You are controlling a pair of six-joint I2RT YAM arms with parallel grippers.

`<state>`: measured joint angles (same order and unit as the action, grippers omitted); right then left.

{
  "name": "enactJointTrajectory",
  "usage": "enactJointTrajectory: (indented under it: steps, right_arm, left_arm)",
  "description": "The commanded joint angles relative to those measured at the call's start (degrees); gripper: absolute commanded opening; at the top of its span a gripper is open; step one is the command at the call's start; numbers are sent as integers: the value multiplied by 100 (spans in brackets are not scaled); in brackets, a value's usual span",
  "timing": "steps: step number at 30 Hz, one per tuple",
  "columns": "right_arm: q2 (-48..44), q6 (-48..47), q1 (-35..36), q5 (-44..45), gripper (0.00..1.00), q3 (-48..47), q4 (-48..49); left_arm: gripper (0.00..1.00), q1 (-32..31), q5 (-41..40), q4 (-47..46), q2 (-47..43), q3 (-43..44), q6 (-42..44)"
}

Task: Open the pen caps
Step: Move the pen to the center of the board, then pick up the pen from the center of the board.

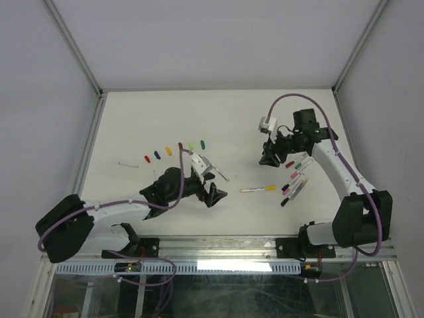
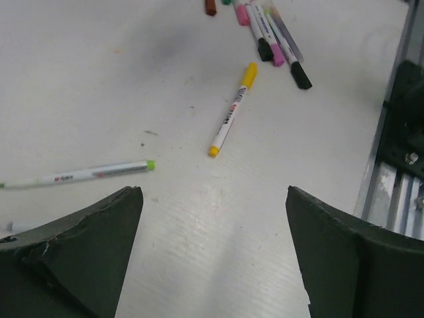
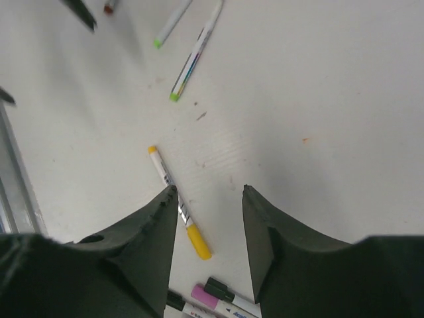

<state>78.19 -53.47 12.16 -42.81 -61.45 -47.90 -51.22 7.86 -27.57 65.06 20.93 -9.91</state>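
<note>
**Two white arms, black joints, mauve cables**

The left arm (image 1: 119, 211) and the right arm (image 1: 338, 169) are both built of white tube links between bulky black joint housings. A mauve cable (image 1: 180, 179) runs along each and arcs clear of it near the wrist. Each wrist carries a small pale grey camera block (image 1: 267, 123). The jaws are matte, near-black wedges with broad flat faces. In the left wrist view one inner edge looks chipped, with pale scratches. Black brackets (image 1: 142, 248) sit at the bases.

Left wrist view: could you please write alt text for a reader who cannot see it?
The left gripper hangs open and empty over a white table. Ahead lies a yellow-capped pen, with a green-tipped pen at left and a cluster of capped pens at the top edge.
</note>
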Motion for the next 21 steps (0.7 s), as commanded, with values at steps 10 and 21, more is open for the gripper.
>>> enactJointTrajectory:
  steps: [10,21]
  right_arm:
    - [128,2167,-889,-1888,46,-410,682]
    - [151,2045,-1157,-2018,46,-367,616]
  left_arm:
    - [99,-605,1374,-628,2928,1907,3526]
    - [76,-731,1257,1511,4302,3920,3743]
